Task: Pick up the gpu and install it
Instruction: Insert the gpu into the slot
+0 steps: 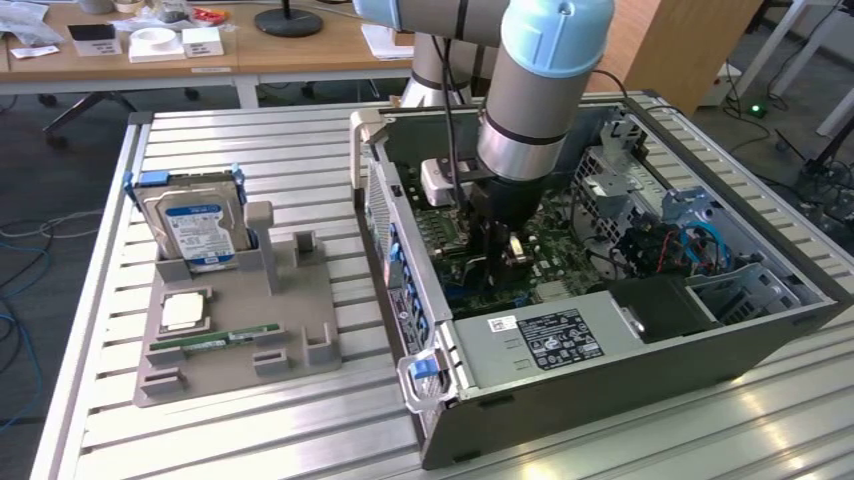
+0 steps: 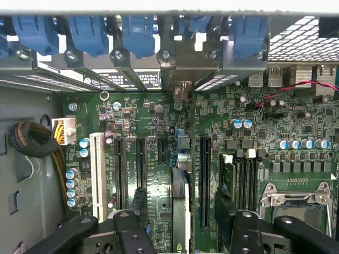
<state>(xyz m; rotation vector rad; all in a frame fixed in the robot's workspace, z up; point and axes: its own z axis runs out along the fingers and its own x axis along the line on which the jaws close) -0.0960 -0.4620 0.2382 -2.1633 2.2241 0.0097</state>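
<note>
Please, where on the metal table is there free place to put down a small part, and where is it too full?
Free: the slatted table behind the hard drive, and the near strip in front of the grey holder tray. Crowded: the tray itself, with the memory stick, and the open computer case, where the tool hangs over the motherboard.

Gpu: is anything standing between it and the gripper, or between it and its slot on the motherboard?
Nothing visible does. In the wrist view the gpu stands edge-on on the motherboard, apparently in its slot, directly between the open fingers of the gripper with a bare gap on each side.
</note>
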